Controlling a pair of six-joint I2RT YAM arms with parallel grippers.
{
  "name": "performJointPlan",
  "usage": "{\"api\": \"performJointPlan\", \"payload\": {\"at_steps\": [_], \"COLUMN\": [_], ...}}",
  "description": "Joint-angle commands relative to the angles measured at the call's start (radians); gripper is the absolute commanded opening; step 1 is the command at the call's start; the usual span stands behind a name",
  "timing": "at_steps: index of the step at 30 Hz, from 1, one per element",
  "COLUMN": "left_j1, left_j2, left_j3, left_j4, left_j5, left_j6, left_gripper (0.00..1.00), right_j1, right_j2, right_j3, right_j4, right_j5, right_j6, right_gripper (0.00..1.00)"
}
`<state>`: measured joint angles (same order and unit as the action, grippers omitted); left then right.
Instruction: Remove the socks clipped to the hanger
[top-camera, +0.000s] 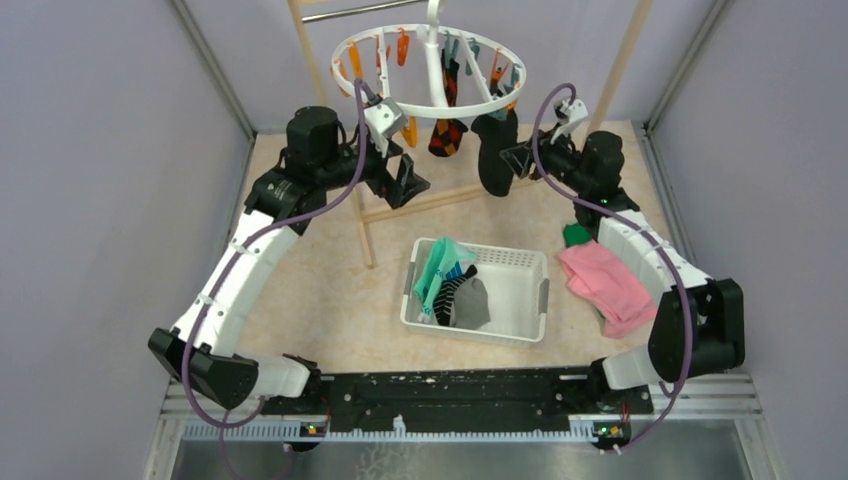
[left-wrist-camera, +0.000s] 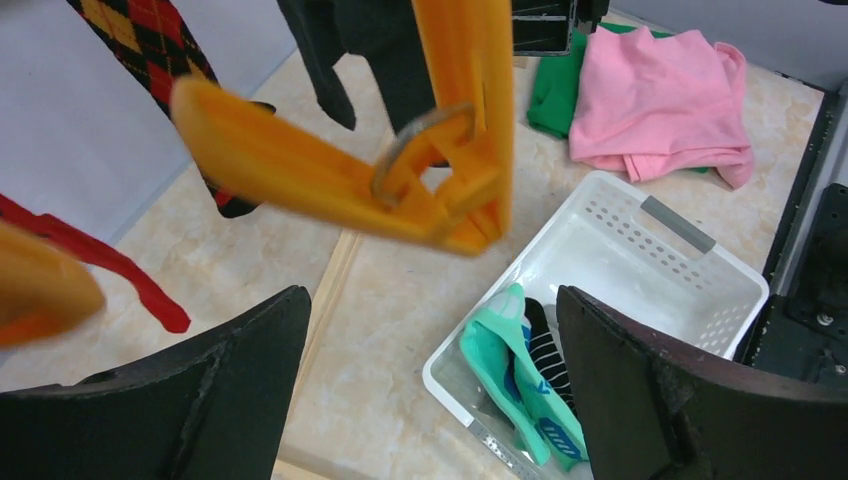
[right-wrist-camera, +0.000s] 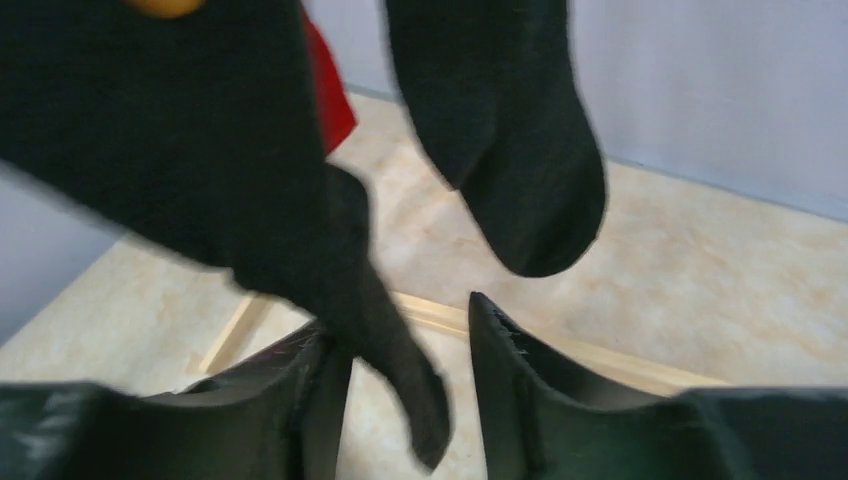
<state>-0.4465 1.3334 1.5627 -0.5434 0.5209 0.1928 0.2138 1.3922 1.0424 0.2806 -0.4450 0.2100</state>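
Black sock (right-wrist-camera: 250, 170) inside parted right pincer (right-wrist-camera: 402, 325); left pincer (left-wrist-camera: 432, 300) spread

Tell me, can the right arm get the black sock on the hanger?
Probably yes: the black sock dangles between the open jaws of the right end effector, and nothing blocks it.

I could read no text, label or number; the blue marks on the teal sock (left-wrist-camera: 520, 385) were too blurred.

Both arms raised, reaching forward and inward. The left tool (top-camera: 405, 182) has its jaws spread wide; the right tool (top-camera: 519, 158) jaws partly apart.
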Motion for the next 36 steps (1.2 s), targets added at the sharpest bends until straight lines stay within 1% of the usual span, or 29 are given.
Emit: {"api": "performJointPlan", "payload": {"at_steps": [1,4,5,11,15,19,24,29,31,33,35,36], "left_j1": [0.005,0.005,0.005,0.005,0.005,0.005,0.005,0.006,0.005,0.006,0.005,0.006], "left_j2": [-0.023,-0.028,-0.032,-0.051,-0.064,-0.065,-0.056,-0.056,-0.055,-0.051,-0.048,-0.047], "left_j3": [-0.028,-0.077,-0.095,-0.171,-0.206,-0.222,-0.22,-0.219,-0.216,-0.214,-0.213,-0.213], "left_j4": [0.013,0.027,0.037,0.077,0.089,0.112,0.132,0.131,0.131,0.137,0.143,0.146], "left_j5": [0.058,0.102,0.115,0.156,0.197,0.233,0.266,0.254,0.265,0.278,0.295,0.303], "left_j6": [-0.018,-0.033,-0.04,-0.085,-0.094,-0.117,-0.135,-0.129,-0.128,-0.13,-0.131,-0.13], "left_gripper": [0.98,0.97,0.96,0.95,0.96,0.97,0.97,0.97,0.93,0.86,0.71,0.6], "right_j1": [0.016,0.056,0.071,0.17,0.223,0.306,0.406,0.446,0.448,0.45,0.45,0.45], "right_j2": [-0.021,-0.076,-0.1,-0.2,-0.24,-0.245,-0.225,-0.211,-0.208,-0.205,-0.207,-0.209], "right_j3": [0.027,-0.034,-0.043,-0.068,-0.096,-0.11,-0.109,-0.081,-0.072,-0.06,-0.054,-0.053], "right_j4": [0.321,0.349,0.339,0.26,0.271,0.272,0.315,0.329,0.335,0.331,0.32,0.311], "right_j5": [-0.24,-0.232,-0.226,-0.164,-0.15,-0.138,-0.112,-0.101,-0.102,-0.104,-0.101,-0.098], "right_j6": [0.095,0.111,0.109,0.091,0.16,0.205,0.257,0.283,0.299,0.308,0.31,0.309], "right_gripper": [0.3,0.01,0.0,0.0,0.0,0.0,0.0,0.0,0.0,0.0,0.0,0.0]}}
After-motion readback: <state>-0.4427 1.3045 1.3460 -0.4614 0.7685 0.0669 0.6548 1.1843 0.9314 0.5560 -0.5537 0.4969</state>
